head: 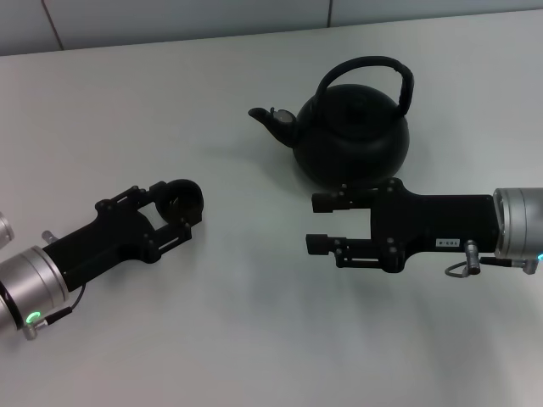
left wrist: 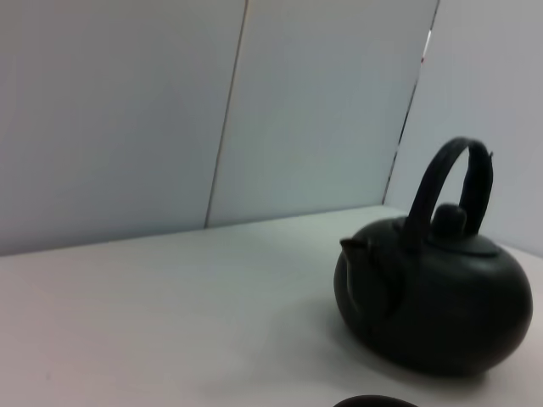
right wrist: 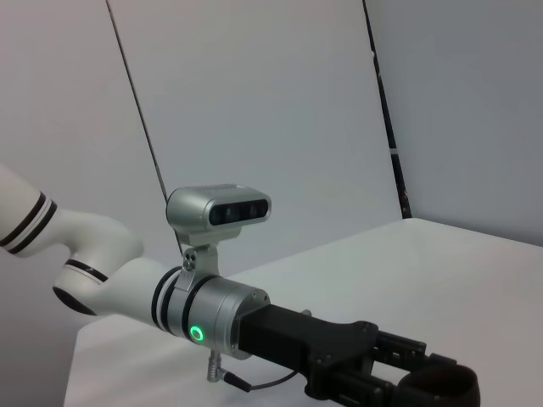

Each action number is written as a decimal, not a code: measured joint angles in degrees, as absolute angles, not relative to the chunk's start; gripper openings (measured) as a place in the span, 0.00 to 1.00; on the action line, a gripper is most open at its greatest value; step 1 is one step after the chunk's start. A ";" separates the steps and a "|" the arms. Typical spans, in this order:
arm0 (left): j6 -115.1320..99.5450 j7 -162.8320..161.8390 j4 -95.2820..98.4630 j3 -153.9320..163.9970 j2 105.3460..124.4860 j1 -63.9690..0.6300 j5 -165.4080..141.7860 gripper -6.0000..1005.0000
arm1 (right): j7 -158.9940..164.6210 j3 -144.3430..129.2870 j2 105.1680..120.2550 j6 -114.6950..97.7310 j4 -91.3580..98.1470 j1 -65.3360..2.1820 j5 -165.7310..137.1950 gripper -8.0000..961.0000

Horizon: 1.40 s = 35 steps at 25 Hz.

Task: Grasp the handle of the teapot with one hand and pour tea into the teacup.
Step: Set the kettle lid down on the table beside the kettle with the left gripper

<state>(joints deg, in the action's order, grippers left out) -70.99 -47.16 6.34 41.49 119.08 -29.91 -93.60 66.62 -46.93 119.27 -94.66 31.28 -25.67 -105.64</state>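
Little of the pour is done. The left gripper (head: pixel 180 206) has its jaws closed around the teacup (head: pixel 181 199), well to the left of the teapot (head: pixel 349 131). The right gripper (head: pixel 322 224) waits just in front of the teapot, jaws apart and empty, the handle (head: pixel 373 69) ungrasped. Gripping, lifting and tilting remain. Only the left wrist view shows the lid knob (left wrist: pixel 449 217); the right wrist view shows only the left gripper and its cup.
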 joint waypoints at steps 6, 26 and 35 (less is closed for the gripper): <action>-69.28 -47.05 6.02 41.95 119.09 -29.96 -93.60 0.70 | 66.15 -46.93 119.17 -94.61 31.29 -25.64 -105.64 0.63; -65.75 -46.93 5.33 42.57 119.09 -30.01 -93.55 0.70 | 65.31 -46.61 119.18 -94.93 31.19 -25.57 -105.64 0.63; -65.66 -46.92 5.20 42.62 119.08 -29.91 -93.46 0.70 | 65.30 -46.79 119.18 -94.73 31.20 -25.68 -105.64 0.63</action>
<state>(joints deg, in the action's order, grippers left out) -65.66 -46.92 5.20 42.62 119.08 -29.91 -93.46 65.30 -46.79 119.18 -94.73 31.20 -25.68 -105.64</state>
